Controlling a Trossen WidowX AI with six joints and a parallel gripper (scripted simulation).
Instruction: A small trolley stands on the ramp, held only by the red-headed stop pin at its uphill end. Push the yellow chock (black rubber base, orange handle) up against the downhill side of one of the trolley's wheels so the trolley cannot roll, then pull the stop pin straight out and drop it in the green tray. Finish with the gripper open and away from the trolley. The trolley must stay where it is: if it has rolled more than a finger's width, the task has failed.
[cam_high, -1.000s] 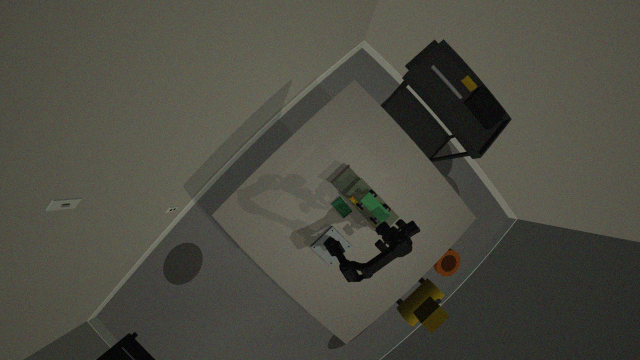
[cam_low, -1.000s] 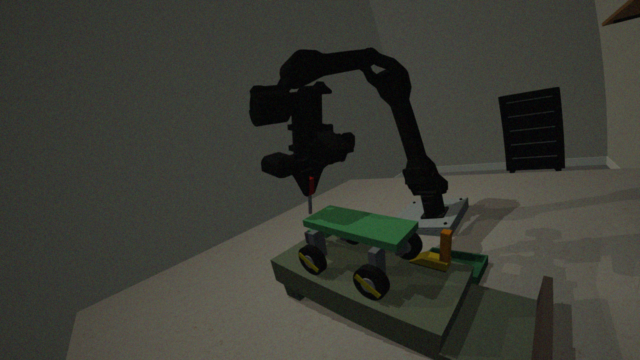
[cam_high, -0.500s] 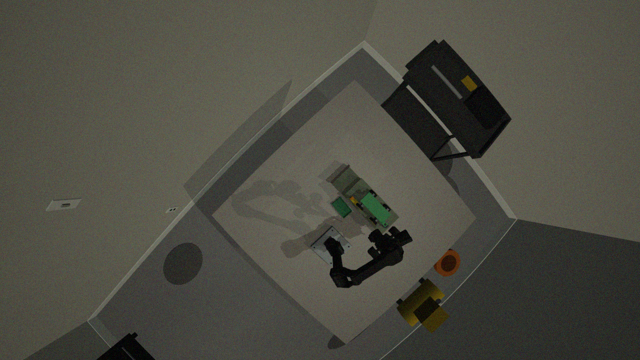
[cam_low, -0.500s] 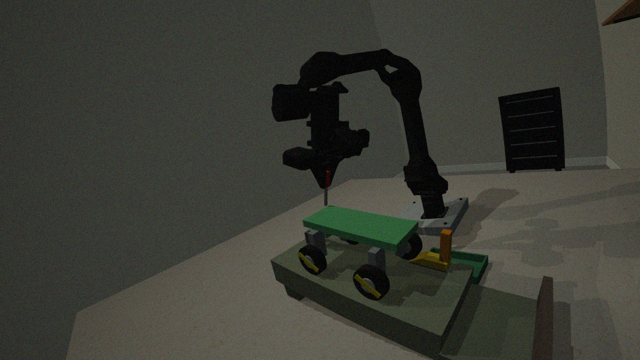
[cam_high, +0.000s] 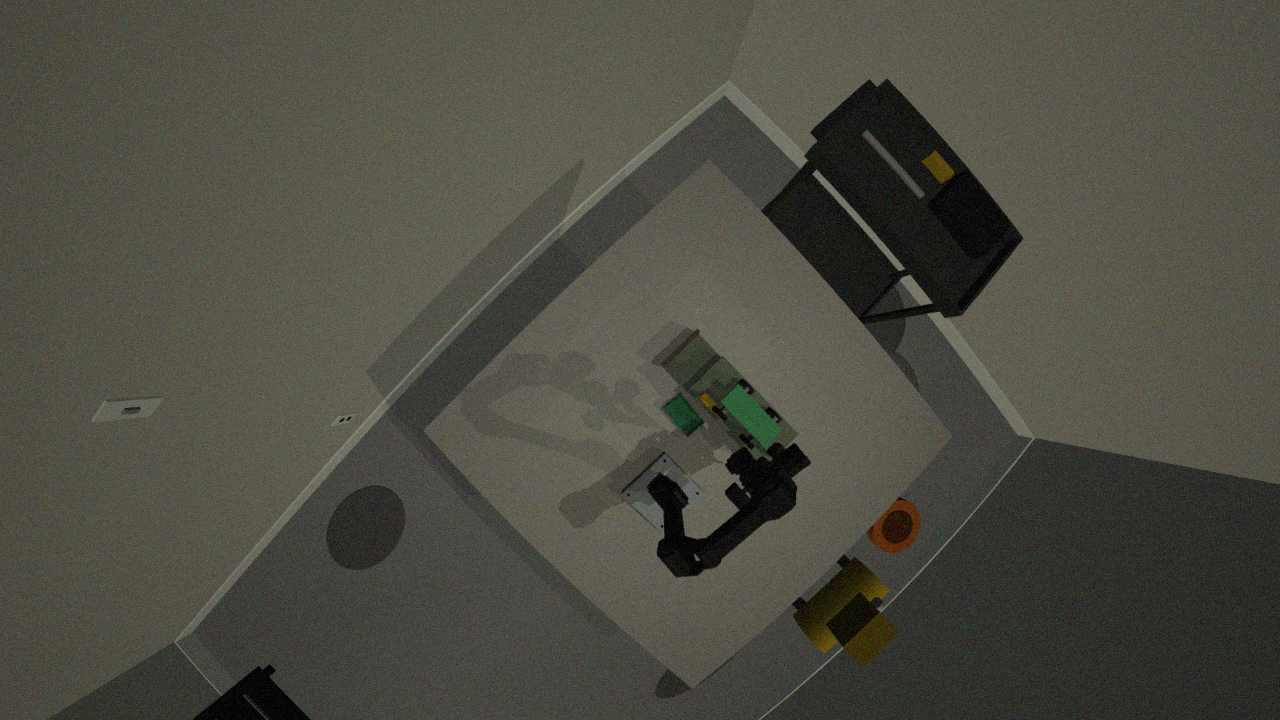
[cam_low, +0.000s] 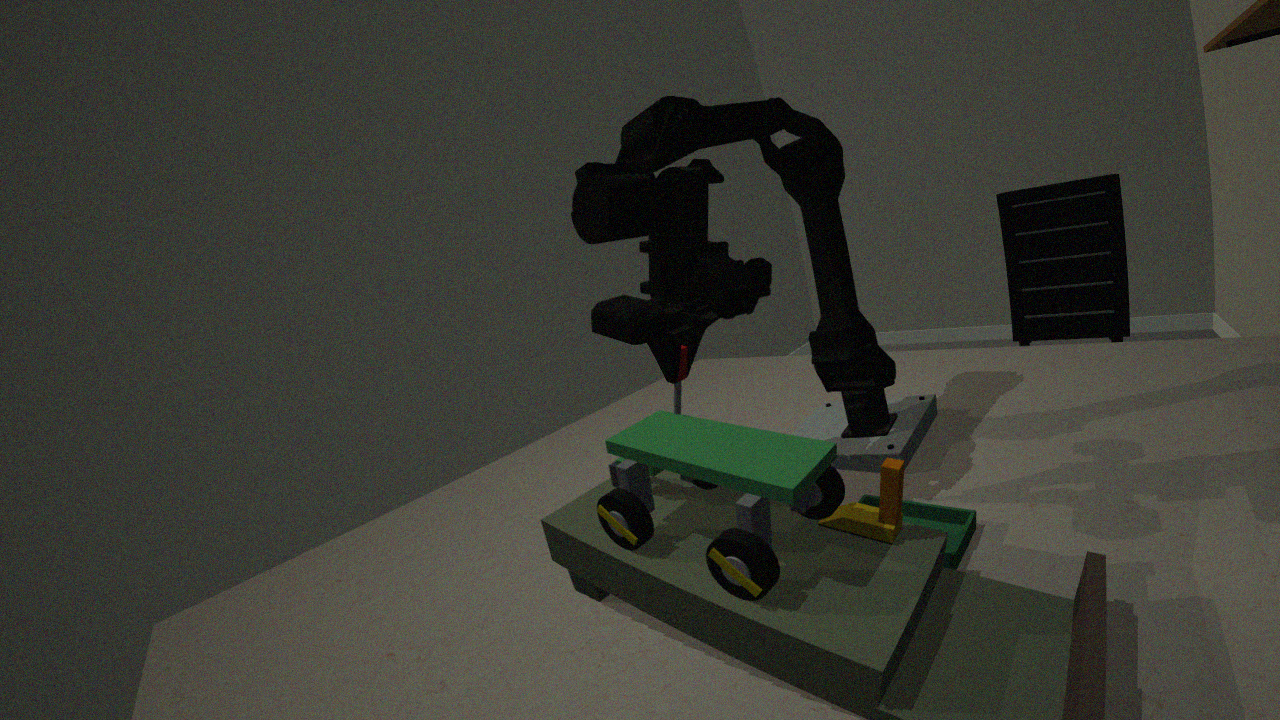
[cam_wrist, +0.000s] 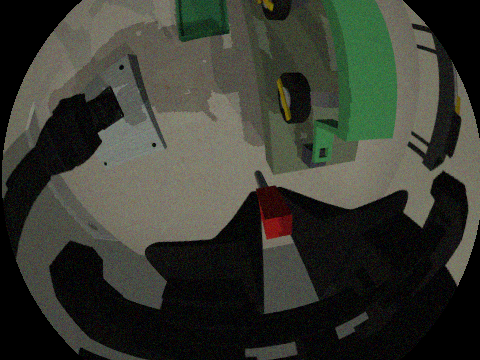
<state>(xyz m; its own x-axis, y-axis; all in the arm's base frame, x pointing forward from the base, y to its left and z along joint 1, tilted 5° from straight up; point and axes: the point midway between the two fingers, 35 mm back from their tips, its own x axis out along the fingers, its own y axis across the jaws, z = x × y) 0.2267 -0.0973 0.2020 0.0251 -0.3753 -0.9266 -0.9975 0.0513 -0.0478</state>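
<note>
My gripper is shut on the stop pin's red head. The pin's grey shaft hangs below, out of the bracket, above and beyond the ramp's uphill end. The trolley with its green deck stands on the olive ramp. The yellow chock with orange handle sits at the downhill side of one wheel; it looks touching. The green tray lies beside the ramp.
The arm's base plate stands on the tray's side of the ramp. A brown end board stands at the ramp's downhill end. The green bracket shows at the uphill end.
</note>
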